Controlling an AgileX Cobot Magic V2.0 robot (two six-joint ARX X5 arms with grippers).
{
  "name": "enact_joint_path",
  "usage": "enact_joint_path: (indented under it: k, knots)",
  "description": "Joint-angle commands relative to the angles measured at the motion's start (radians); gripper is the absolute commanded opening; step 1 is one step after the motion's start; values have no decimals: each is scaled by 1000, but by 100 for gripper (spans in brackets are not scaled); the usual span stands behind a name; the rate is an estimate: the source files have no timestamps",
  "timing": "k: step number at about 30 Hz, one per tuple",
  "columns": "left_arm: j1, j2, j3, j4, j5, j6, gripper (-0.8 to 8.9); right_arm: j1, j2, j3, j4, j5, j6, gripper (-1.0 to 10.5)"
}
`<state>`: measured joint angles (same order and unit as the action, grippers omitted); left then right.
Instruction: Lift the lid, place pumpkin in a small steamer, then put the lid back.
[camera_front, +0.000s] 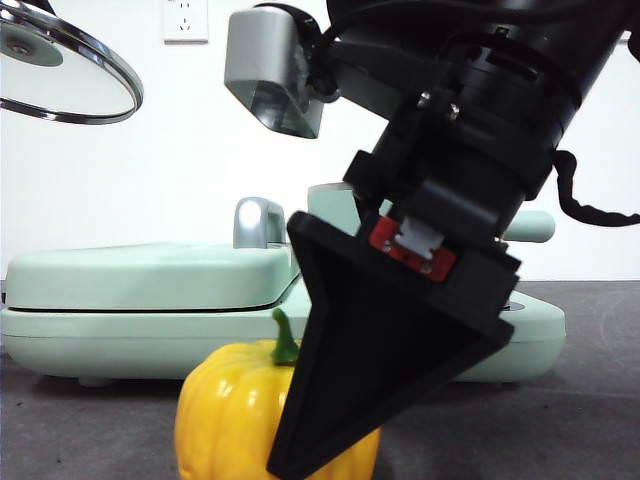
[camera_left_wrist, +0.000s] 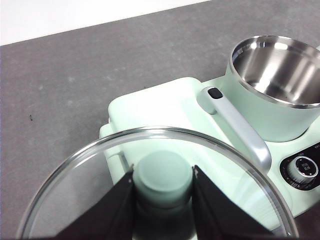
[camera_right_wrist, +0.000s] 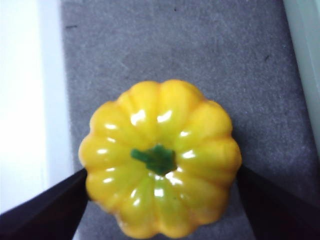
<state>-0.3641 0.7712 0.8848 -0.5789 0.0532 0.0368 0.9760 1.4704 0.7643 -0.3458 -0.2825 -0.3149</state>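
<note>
Right gripper (camera_right_wrist: 160, 210) open, jaws straddling upright pumpkin (camera_right_wrist: 160, 155) directly below; left gripper (camera_left_wrist: 163, 200) clamps lid (camera_left_wrist: 90, 170) knob aloft

Glossy plastic pumpkin (camera_right_wrist: 160, 160) on matt grey cloth-like table (camera_right_wrist: 175, 45); clear glass lid (camera_left_wrist: 75, 175); shiny steel steamer (camera_left_wrist: 272, 65).

A: Light is bright and even; the white wall behind looks blown out. Glare spots dot the pumpkin (camera_right_wrist: 160, 160), strongest toward 12 o'clock.

B: The right hand (camera_front: 330, 400) looms dark and soft-edged up close. The steamer (camera_left_wrist: 275, 85) rim gleams; the grey counter (camera_left_wrist: 60, 100) looks slightly grainy.
</note>
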Motion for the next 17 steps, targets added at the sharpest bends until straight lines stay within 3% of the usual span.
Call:
enact_joint_path:
  k: [1,17]
  knots:
    - [-2,0,12,34,-2,8,10,12,13,21,8,-7,29,411]
    - [-2,0,12,55,-3,16,10,6,-69,274,-263,3,48,410]
